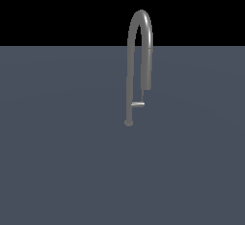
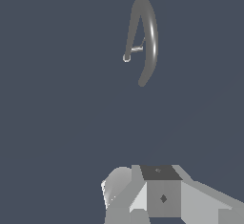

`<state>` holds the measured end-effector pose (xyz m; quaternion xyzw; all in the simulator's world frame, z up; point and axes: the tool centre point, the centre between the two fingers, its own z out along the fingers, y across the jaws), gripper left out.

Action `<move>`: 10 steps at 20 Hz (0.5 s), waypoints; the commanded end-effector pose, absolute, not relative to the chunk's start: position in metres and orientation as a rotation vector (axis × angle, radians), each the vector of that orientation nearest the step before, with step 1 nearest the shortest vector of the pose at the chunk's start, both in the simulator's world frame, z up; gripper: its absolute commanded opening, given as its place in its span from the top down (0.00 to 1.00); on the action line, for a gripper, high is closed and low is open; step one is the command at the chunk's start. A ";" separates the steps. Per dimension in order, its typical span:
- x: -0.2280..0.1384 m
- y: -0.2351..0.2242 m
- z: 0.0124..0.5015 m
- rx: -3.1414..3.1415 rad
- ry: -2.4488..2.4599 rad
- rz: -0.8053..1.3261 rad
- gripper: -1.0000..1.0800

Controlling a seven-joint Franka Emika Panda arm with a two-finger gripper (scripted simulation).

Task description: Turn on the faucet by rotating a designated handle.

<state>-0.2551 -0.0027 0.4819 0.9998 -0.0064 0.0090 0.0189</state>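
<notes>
The faucet (image 1: 129, 71) is a tall slim grey gooseneck standing on the flat grey-blue floor, its arch at the top and its thicker spout end (image 1: 148, 71) hanging down on the exterior view's right. The handle (image 1: 138, 104) is a short light-silver bar jutting from the stem toward the exterior view's right, just above the small round base. The wrist view looks down on the faucet (image 2: 151, 32) and handle (image 2: 137, 49) from a distance. My gripper (image 2: 161, 192) shows only as grey blocks at that picture's edge, well apart from the faucet; its jaws are not discernible.
The faucet stands alone on a plain grey-blue floor (image 1: 57, 162), with a black background behind it. Neither the arm nor the gripper appears in the exterior view.
</notes>
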 end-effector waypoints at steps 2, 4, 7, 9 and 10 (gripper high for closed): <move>-0.254 0.001 0.483 3.099 -0.026 0.044 1.00; -0.253 0.004 0.483 3.107 -0.030 0.051 1.00; -0.254 0.010 0.484 3.130 -0.036 0.061 1.00; -0.254 0.012 0.485 3.142 -0.039 0.069 1.00; -0.254 0.012 0.487 3.147 -0.042 0.076 1.00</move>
